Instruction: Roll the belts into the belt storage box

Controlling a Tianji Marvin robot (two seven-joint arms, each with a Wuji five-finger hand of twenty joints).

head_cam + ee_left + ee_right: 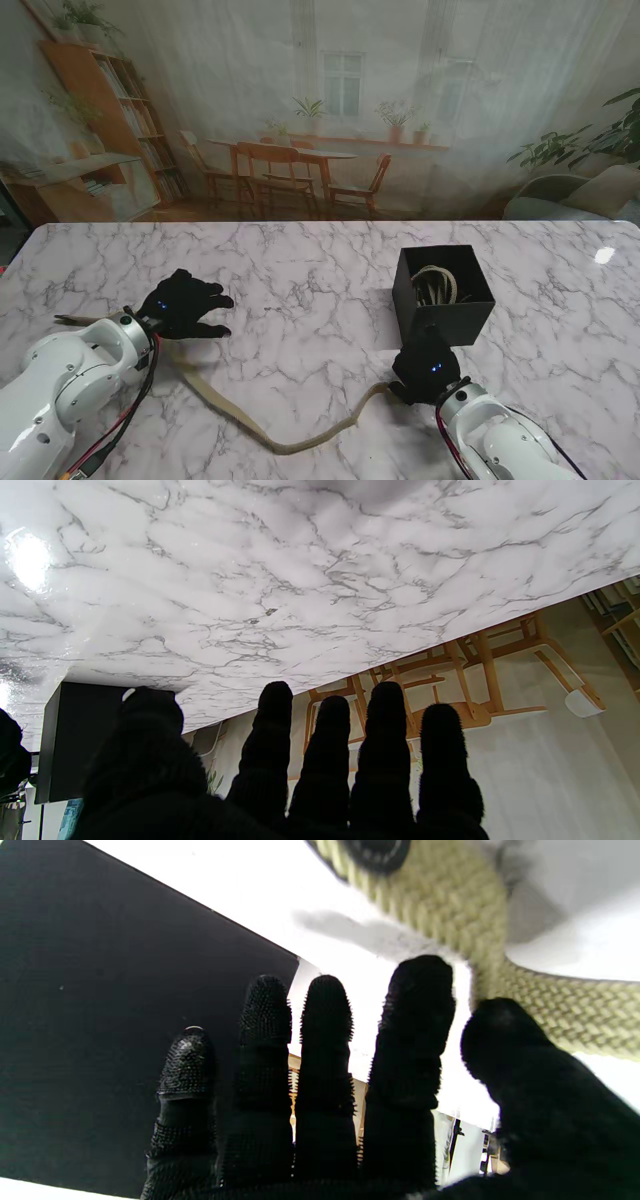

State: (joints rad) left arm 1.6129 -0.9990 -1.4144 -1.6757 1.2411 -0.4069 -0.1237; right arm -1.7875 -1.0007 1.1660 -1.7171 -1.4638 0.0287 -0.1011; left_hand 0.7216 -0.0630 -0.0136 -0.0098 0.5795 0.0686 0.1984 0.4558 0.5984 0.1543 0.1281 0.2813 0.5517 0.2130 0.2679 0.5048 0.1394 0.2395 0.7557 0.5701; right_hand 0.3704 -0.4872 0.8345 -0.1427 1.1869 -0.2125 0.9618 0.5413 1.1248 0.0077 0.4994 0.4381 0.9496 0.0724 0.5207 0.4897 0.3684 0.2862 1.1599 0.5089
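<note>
The right hand [428,365], low in the frame right of centre, pinches the tan belt [290,440] near 1 end between thumb and index finger. The belt trails along the bottom toward the left hand [185,303], splayed and empty. The black storage box [442,295], mid-right, holds 1 coiled belt [435,285].

A white marble-patterned table top [300,290] carries a bright light glare [604,255]. Behind it hangs a printed backdrop [330,110]: wooden dining chairs, bookshelf, window, potted plants.
</note>
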